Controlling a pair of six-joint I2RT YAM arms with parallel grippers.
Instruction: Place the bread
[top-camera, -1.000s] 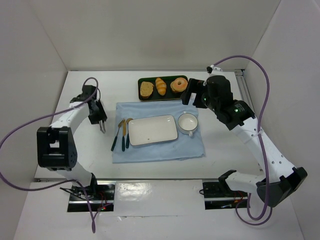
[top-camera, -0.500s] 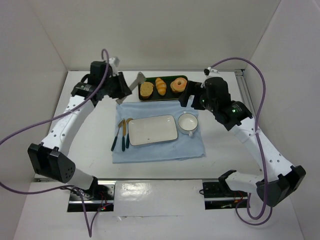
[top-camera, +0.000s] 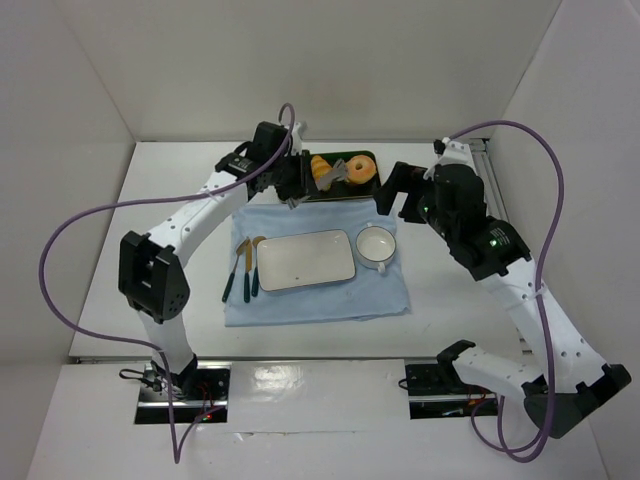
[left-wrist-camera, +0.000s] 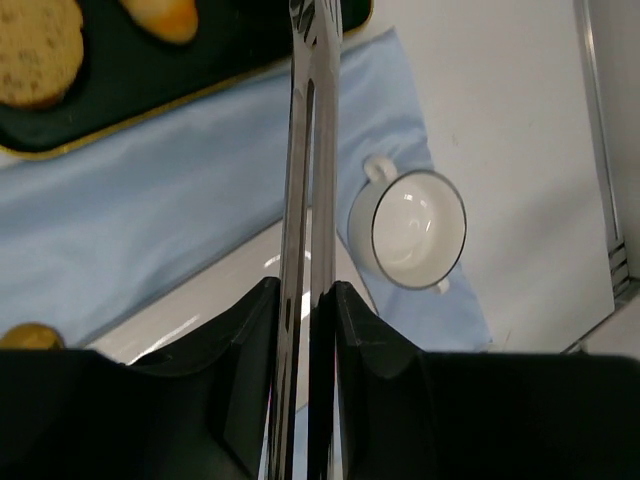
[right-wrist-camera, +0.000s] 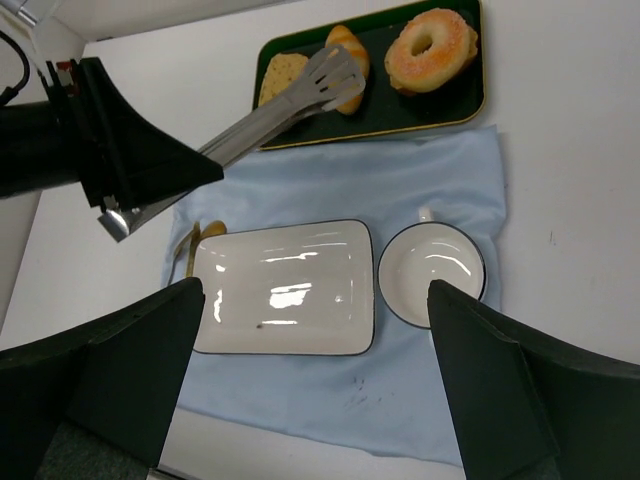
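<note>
Left tool (left-wrist-camera: 305, 288): pressed together on the handle of a pair of metal tongs (right-wrist-camera: 270, 115). The tongs run straight out past the fingertips, their two blades close with a thin gap between them.

Right tool (right-wrist-camera: 315, 290): spread wide, nothing between the fingers, held above the tabletop (right-wrist-camera: 560, 200).

Bread (right-wrist-camera: 432, 48): lies flat at one end of the dark green tray (right-wrist-camera: 400, 110), ahead of the right tool and off to its right-finger side. It is out beyond the tips of the tongs that the left tool carries, clear of them and touched by neither tool.

The tong tips sit over the striped roll (right-wrist-camera: 345, 42), which lies just beside the bread. Contact with the roll cannot be told. Toast (right-wrist-camera: 280, 78) is on the far side of the roll from the bread, near the tong blades.

Off to the left of the right tool's spread fingers is a white rectangular plate (right-wrist-camera: 285, 290). A white cup (right-wrist-camera: 433, 273) is just beside it, toward the right finger. Both rest on a blue cloth (right-wrist-camera: 420, 180). Cutlery (top-camera: 243, 268) lies on the cloth on the plate's other side.
</note>
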